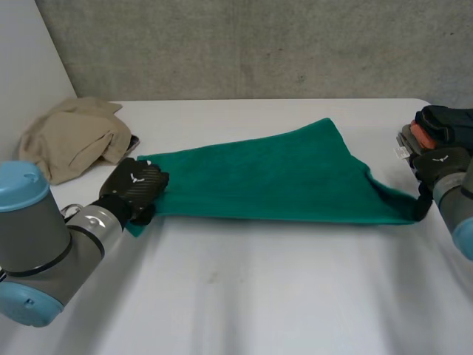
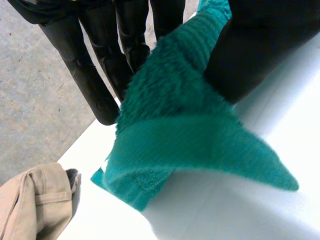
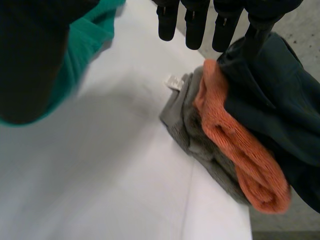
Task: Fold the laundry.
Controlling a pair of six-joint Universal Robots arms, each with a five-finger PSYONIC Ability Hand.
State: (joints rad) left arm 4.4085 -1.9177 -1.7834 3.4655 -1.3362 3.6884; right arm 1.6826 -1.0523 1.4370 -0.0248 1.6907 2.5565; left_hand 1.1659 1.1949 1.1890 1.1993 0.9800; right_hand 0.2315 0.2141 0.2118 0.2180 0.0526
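Across the middle of the table, green towel lies spread left to right, its right end drawn to a narrow corner.

Left hand: at the towel's near-left corner. Straight fingers and thumb pinch the cloth between them.

Right hand: at the towel's right corner. Fingers straight and held apart from the thumb, nothing between them; the corner lies against the thumb.

Far left: crumpled beige garment. Far right, just beside the right hand: stack of folded cloths, with dark blue on top, then orange, then grey.
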